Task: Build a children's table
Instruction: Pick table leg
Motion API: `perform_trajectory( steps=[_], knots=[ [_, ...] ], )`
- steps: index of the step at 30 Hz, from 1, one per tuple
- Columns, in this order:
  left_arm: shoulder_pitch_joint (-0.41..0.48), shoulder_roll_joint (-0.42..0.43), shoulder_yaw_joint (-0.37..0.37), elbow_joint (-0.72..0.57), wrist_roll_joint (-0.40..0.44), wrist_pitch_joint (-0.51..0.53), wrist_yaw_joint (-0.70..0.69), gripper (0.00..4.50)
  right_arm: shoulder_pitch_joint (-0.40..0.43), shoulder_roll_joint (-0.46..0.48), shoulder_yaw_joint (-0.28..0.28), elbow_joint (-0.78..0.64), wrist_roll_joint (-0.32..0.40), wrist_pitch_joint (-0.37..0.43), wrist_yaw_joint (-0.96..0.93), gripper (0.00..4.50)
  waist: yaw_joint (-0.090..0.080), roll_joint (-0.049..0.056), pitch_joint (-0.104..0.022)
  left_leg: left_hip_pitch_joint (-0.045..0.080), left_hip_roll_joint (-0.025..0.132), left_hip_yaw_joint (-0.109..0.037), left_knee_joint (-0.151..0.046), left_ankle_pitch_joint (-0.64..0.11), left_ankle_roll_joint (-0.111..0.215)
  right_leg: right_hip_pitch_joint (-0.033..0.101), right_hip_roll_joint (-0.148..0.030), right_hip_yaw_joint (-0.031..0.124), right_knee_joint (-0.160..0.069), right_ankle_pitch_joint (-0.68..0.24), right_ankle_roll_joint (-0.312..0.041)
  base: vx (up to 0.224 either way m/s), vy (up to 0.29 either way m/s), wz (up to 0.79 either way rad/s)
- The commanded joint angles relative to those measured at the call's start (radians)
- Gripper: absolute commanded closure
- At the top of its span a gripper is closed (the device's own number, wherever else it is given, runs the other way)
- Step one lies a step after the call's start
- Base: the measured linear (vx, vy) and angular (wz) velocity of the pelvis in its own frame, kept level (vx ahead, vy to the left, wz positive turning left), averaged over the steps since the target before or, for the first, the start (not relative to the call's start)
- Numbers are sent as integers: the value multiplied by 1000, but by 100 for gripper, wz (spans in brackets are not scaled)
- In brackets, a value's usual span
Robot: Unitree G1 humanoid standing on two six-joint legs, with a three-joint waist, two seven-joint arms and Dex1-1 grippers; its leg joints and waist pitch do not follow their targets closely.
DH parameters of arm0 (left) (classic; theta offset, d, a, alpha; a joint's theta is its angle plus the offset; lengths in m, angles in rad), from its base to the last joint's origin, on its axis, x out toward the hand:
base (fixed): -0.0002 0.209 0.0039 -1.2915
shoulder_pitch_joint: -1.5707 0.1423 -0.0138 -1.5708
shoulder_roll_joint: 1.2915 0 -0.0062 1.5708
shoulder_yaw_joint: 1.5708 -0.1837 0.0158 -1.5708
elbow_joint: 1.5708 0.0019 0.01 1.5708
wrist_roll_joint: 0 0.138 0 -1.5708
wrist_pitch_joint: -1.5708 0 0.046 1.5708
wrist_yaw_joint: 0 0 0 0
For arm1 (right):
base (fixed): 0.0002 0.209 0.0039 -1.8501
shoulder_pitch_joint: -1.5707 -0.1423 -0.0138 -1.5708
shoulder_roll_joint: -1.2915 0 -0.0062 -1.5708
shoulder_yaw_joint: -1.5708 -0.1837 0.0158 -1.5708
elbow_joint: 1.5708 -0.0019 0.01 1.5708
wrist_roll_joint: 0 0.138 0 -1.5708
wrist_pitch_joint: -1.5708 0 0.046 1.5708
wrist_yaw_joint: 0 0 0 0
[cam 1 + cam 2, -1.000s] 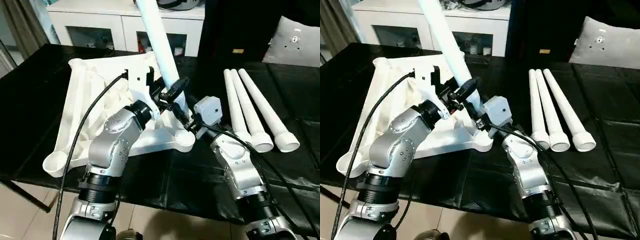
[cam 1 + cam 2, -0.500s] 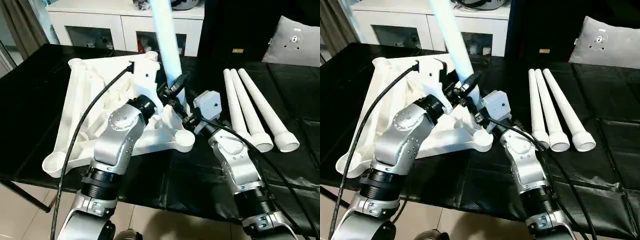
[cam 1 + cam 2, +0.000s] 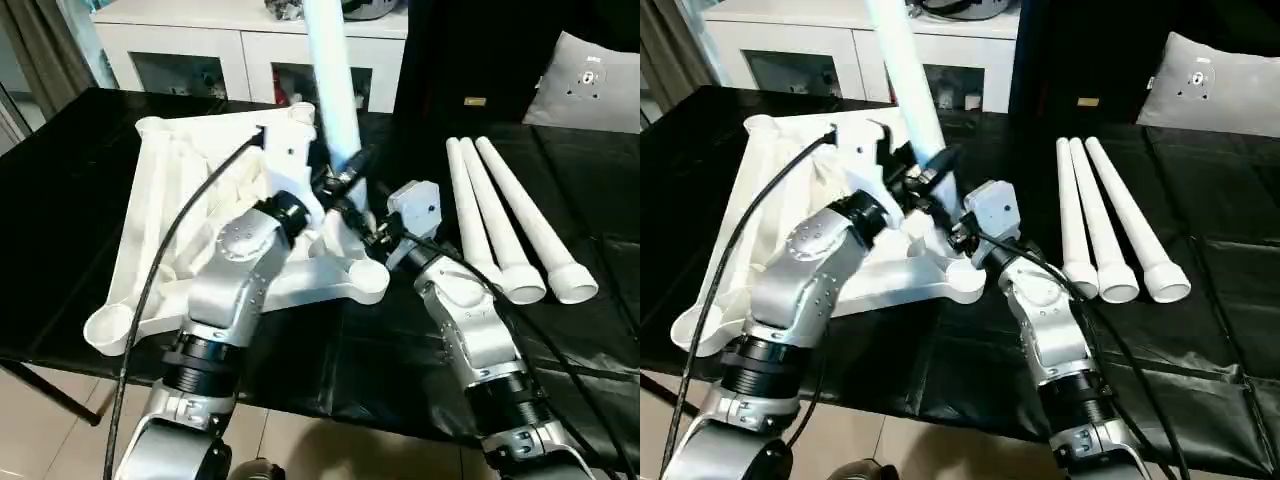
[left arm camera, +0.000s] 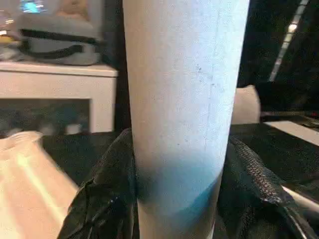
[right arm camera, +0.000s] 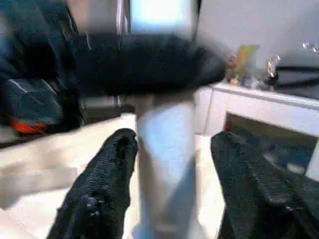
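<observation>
Fingers of my left gripper clench the upright leg over the upturned tabletop; my right gripper straddles it lower, apparently unclenched. Three legs lie rightward.

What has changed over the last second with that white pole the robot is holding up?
The held leg has swung from a slant to nearly upright. The left gripper stays clamped on it, and the right gripper still straddles its lower end. The tabletop and three spare legs have not moved.

light: even indoor | glare: black cover | blur: wrist views
</observation>
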Motion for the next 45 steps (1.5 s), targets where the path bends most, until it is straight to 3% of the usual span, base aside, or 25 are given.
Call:
perform_trajectory(
  steps=[1, 2, 3, 4, 6, 7, 8, 10, 15, 22, 26, 33, 43, 45],
  knots=[
    [-30, 12, 24, 3, -20, 22, -8, 262, -5, -9, -15, -46, 54, 46, 42, 155, 0, 2, -73, 25, 63, -22, -61, -126, 78, 46, -79, 43, -70, 117, -235, 0, 0, 0],
    [-52, 44, 45, 21, -43, 48, -37, 262, 4, -41, -22, -110, 138, 139, 120, 144, -1, 1, -73, 25, 62, -22, -62, -124, 80, 47, -77, 42, -70, 125, -239, 0, 0, 0],
    [-52, 44, 45, 21, -43, 48, -37, 262, 4, -41, -22, -110, 138, 139, 120, 135, 3, 2, -75, 27, 63, -22, -60, -122, 84, 47, -78, 42, -69, 129, -240, 0, 0, 0],
    [-69, 72, 59, 38, -69, 82, -68, 262, 9, -68, -32, -151, 198, 209, 164, 125, 2, 1, -74, 26, 63, -23, -61, -119, 83, 48, -77, 42, -68, 132, -240, 0, 0, 0],
    [-74, 81, 63, 42, -78, 94, -79, 262, 9, -75, -37, -162, 216, 231, 175, 113, 4, 2, -75, 26, 64, -23, -60, -114, 80, 46, -81, 41, -68, 135, -247, 0, 0, 0],
    [-83, 95, 73, 48, -102, 123, -104, 262, 6, -94, -55, -179, 245, 276, 181, 99, 4, 2, -75, 26, 64, -23, -60, -114, 80, 46, -81, 41, -68, 135, -247, 0, 0, 0],
    [-94, 115, 90, 52, -146, 174, -149, 262, -18, -121, -106, -179, 304, 378, 160, 86, 5, -2, -74, 28, 60, -20, -60, -109, 75, 45, -79, 42, -69, 123, -258, 0, 0, 0],
    [-107, 133, 101, 55, -175, 215, -189, 262, -41, -147, -145, -173, 356, 463, 154, 74, 7, -1, -73, 28, 59, -19, -60, -112, 64, 44, -79, 41, -70, 92, -266, 0, 0, 0],
    [-135, 200, 90, 51, -245, 316, -324, 262, -79, -231, -185, -150, 434, 635, 195, 26, 8, -1, -75, 25, 55, -18, -59, -90, 51, 48, -79, 40, -70, 83, -266, 0, 0, 0],
    [-175, 245, 88, 24, -338, 411, -450, 262, -93, -282, -222, -177, 540, 738, 262, 2, 14, -5, -74, 25, 56, -14, -57, -86, 52, 47, -81, 39, -71, 80, -279, 0, 0, 0],
    [-188, 272, 45, -12, -367, 452, -561, 262, -101, -332, -193, -200, 544, 790, 334, 2, 20, -9, -73, 25, 57, -14, -57, -79, 54, 47, -82, 39, -71, 57, -275, 0, 0, 0],
    [-197, 302, -29, -56, -377, 468, -662, 262, -98, -380, -110, -242, 537, 807, 448, 2, 27, -11, -73, 26, 59, -13, -57, -80, 53, 47, -83, 39, -73, 34, -266, 0, 0, 0],
    [-217, 290, -66, -70, -373, 454, -716, 262, -108, -394, -5, -253, 495, 828, 526, 89, 31, -14, -74, 24, 59, -13, -55, -67, 52, 47, -83, 39, -70, 39, -269, 0, 0, 0],
    [-218, 293, -78, -72, -366, 438, -731, 262, -118, -398, 33, -219, 452, 830, 515, 109, 29, -16, -74, 24, 59, -12, -55, -62, 50, 46, -82, 39, -70, 40, -269, 0, 0, 0]
  ],
)
